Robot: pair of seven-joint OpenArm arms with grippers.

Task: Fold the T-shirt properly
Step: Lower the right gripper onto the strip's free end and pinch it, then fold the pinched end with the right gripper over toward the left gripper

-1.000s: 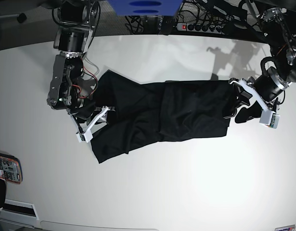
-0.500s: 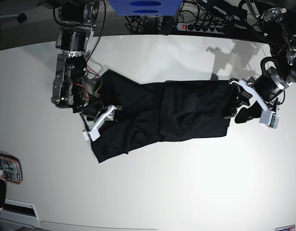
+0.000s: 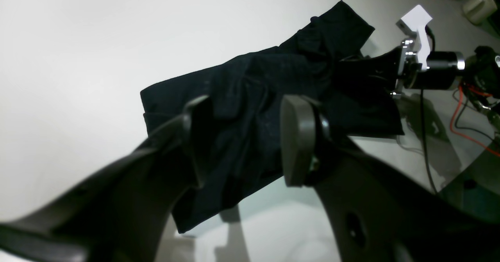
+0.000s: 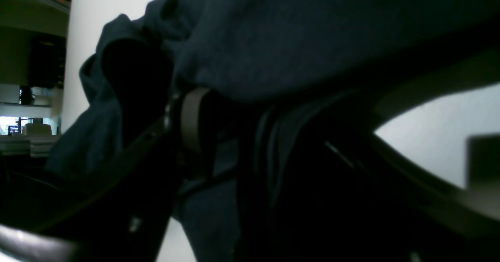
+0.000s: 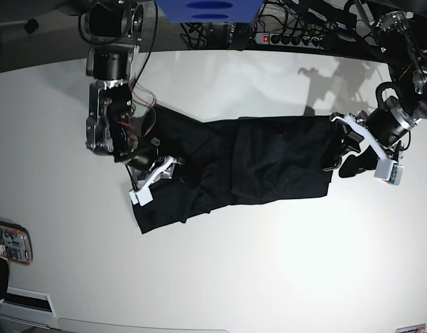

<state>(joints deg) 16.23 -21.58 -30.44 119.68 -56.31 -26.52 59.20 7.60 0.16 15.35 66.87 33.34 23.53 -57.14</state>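
The black T-shirt lies stretched out across the white table, wrinkled, with one layer folded over its middle. My right gripper is pressed into the shirt's left end. In the right wrist view, dark cloth hangs over and between the fingers, which stand apart; the right gripper is open. My left gripper hovers at the shirt's right edge. It is open in the left wrist view, with the T-shirt showing beyond its fingers and nothing held.
A power strip and cables run along the table's back edge, beside a blue object. A small flat device lies at the left edge. The right arm shows past the shirt's far end.
The right arm has moved rightward into the shirt's left end, and the cloth there has bunched and shifted slightly. The left arm and the shirt's right half have not moved.
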